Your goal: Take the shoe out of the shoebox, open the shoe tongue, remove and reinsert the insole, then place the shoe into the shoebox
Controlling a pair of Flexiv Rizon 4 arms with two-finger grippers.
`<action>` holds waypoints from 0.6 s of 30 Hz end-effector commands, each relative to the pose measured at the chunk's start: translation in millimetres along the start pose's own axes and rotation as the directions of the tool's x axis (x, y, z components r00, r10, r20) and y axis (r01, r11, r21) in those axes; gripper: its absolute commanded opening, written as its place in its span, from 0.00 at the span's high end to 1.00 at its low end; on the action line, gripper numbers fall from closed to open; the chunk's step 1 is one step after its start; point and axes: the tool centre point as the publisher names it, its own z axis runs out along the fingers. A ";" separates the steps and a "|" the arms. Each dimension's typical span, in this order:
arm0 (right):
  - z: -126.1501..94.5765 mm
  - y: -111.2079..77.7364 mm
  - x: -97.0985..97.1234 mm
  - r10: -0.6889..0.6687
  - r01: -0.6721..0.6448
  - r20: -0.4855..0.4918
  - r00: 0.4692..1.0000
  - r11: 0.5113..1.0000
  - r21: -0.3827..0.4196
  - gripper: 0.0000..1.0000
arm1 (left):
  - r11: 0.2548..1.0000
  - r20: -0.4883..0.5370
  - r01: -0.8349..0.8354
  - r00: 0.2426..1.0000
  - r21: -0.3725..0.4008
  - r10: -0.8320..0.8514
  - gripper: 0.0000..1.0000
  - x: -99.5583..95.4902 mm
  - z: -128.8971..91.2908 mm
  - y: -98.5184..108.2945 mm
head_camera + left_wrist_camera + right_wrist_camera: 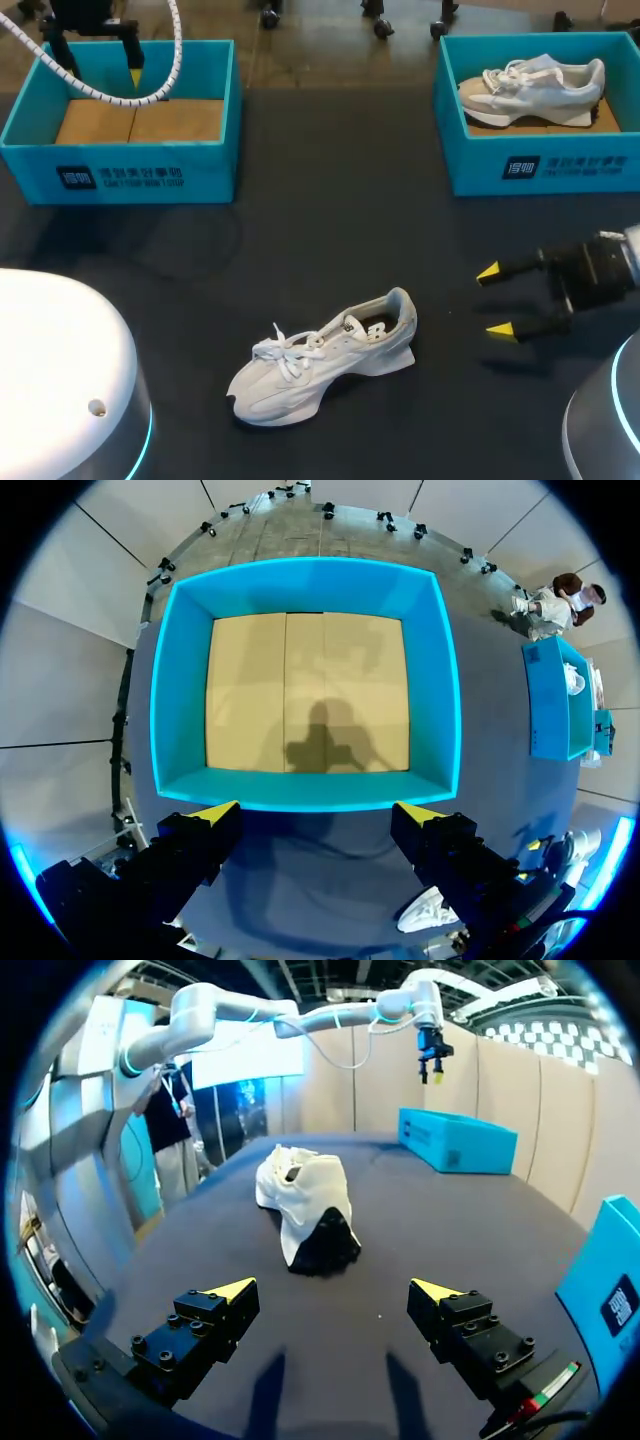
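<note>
- We're judging the shoe [325,365] light, soft upper, stiff sole; heel collar prob. the best grip.
- We're seeing right end effector [493,300] & left end effector [318,813] both gaping wide, empty.

you have two shoes, the lower-middle shoe [325,368] and the upper-right shoe [535,88]; two shoeboxes, the upper-left shoebox [120,175] and the upper-right shoebox [545,165]; two tools, the left tool [318,811] and the right tool [492,300].

One overhead camera, two wrist cameras.
Head view looks down over the whole table [330,200]. Left wrist faces straight down into a shoebox [180,700]; right wrist looks low across at the nearby shoe [300,1195]. Head view shares both.
</note>
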 end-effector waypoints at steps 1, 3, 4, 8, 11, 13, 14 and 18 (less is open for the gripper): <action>22.4 3.6 -15.3 -0.006 0.007 -0.048 0.999 1.000 0.008 0.00 | 1.000 0.000 0.000 1.000 0.000 0.000 0.00 -0.1 0.0 0.0; 29.6 5.7 -15.0 -0.011 0.011 -0.055 0.998 1.000 0.011 0.00 | 1.000 0.000 0.000 1.000 0.000 0.000 0.00 -0.1 0.0 0.0; 32.2 6.1 -14.9 -0.012 0.012 -0.062 0.998 1.000 0.008 0.00 | 1.000 0.000 0.000 1.000 0.000 0.000 0.00 -0.1 0.0 0.0; 43.1 5.6 -13.8 -0.008 0.007 -0.088 0.996 1.000 -0.005 0.00 | 1.000 0.000 0.000 1.000 0.000 0.000 0.00 -0.1 0.0 0.0; 50.2 6.5 -11.6 -0.009 0.008 -0.098 0.995 1.000 -0.013 0.00 | 1.000 0.000 0.000 1.000 0.000 0.000 0.00 -0.1 0.0 0.0; 55.8 7.7 -9.8 -0.013 0.011 -0.108 0.994 1.000 -0.018 0.00 | 1.000 0.000 0.000 1.000 0.000 0.000 0.00 -0.1 0.0 0.0; 59.0 8.3 -9.0 -0.014 0.012 -0.113 0.994 1.000 -0.020 0.00 | 1.000 0.000 0.000 1.000 0.000 0.000 0.00 -0.1 0.0 0.0; 70.6 11.7 -7.0 -0.024 0.022 -0.129 0.991 1.000 -0.022 0.00 | 1.000 0.000 0.000 1.000 0.000 0.000 0.00 -0.1 0.0 0.0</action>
